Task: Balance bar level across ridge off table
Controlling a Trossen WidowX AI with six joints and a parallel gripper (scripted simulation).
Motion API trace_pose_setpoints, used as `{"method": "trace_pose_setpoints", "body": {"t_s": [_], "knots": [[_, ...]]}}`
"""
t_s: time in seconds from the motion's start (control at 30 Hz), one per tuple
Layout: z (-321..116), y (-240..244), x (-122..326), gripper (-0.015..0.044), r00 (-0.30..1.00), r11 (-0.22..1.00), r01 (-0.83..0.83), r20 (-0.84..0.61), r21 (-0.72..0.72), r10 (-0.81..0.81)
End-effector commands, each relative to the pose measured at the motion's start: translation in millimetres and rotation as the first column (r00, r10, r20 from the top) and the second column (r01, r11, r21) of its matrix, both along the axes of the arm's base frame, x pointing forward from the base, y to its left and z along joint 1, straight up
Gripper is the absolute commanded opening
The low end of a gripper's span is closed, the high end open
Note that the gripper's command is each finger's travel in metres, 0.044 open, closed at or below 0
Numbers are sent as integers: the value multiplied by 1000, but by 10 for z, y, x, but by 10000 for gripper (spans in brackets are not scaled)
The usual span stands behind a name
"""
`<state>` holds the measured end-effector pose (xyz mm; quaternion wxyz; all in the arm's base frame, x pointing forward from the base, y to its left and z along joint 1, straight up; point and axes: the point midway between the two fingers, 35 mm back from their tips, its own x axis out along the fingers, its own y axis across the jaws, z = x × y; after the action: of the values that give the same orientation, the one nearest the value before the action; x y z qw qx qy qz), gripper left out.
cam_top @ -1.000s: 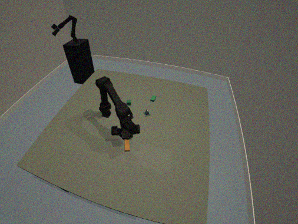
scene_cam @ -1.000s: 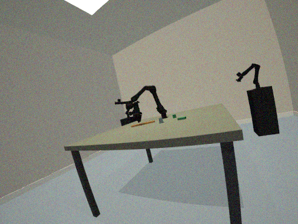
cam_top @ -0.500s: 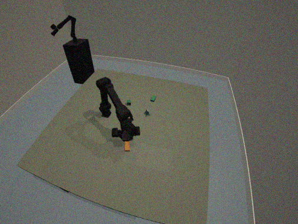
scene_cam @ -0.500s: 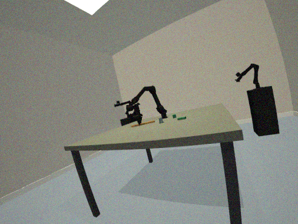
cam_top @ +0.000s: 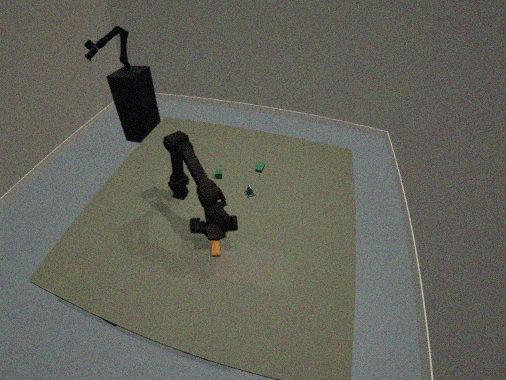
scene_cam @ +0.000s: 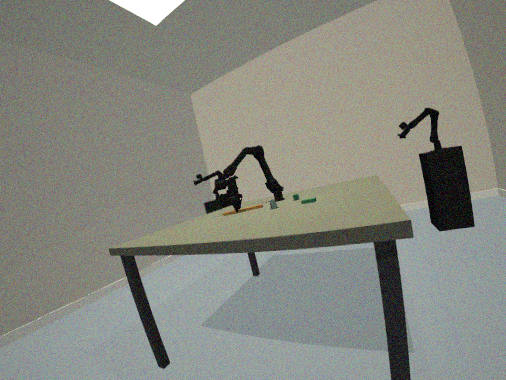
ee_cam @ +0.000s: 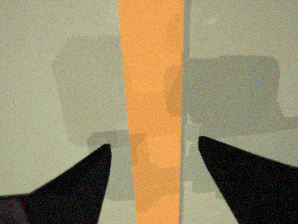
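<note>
Centre-left of top view: open gripper [cam_top: 216, 237] [scene_cam: 237, 210] [ee_cam: 155, 145], fingertips either side of orange bar [cam_top: 216, 248] [scene_cam: 249, 209] [ee_cam: 152, 90]. Grasping step, apparently; next: lower if needed, close, lift toward ridge [cam_top: 250, 191] [scene_cam: 273, 205].

An orange bar [scene_cam: 252, 207] lies on the tabletop [scene_cam: 320, 217], the gripper [scene_cam: 237, 210] of the black arm [scene_cam: 268, 174] low over its middle. Near one end stands a small grey ridge [scene_cam: 273, 205]; beyond that are two green blocks, apart from each other. A second black arm [scene_cam: 434, 127] tops a dark pedestal [scene_cam: 447, 190].
</note>
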<state>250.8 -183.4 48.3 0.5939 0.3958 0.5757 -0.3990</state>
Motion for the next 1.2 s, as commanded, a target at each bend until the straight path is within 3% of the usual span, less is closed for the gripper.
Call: {"method": "trace_pose_setpoints", "body": {"t_s": [0.0, 0.03, 0.23, 0.53, 0.67, 1.17], "knots": [[-7, 5, 6, 315, 1000, 1000, 6, 3, 3, -6], [-7, 5, 6, 315, 1000, 1000, 6, 3, 3, -6], [0, 0, 0, 157, 1000, 1000, 0, 0, 0, 0], [0, 0, 0, 98, 1000, 1000, 0, 0, 0, 0], [60, -5, 8, 0, 1000, 1000, 0, 0, 0, 0], [438, -18, 30, 0, 1000, 1000, 3, 2, 1, -3]]}}
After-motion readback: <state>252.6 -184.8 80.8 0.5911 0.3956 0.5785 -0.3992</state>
